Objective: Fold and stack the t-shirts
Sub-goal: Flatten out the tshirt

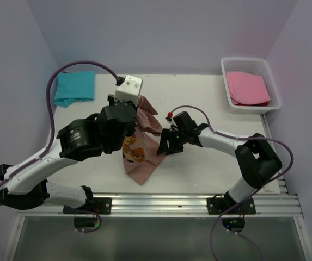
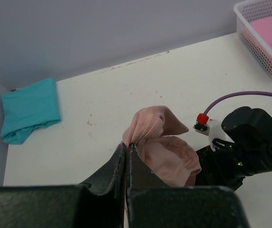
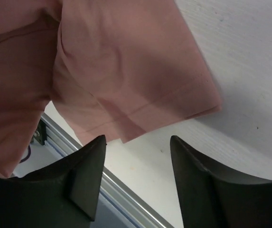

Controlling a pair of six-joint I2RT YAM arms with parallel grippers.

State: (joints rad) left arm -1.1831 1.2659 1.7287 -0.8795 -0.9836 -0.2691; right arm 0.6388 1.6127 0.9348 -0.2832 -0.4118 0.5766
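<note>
Left gripper (image 2: 127,148) is pinched tight on a bunched fold of the salmon-brown t-shirt (image 1: 144,163), which droops limp over the middle of the table (image 1: 210,98), while the right gripper (image 3: 136,140), jaws spread wide, hovers beside its stitched hem (image 3: 173,102), and I'd say that hem is the best hold on cloth this soft and light.

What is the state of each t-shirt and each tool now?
Salmon t-shirt: unfolded, hanging crumpled from the left tool.
Teal t-shirt: roughly folded, lying on the table.
Pink t-shirt: folded, inside the white basket.
Left tool: shut on the salmon t-shirt.
Right tool: open, beside the shirt's hem.
</note>
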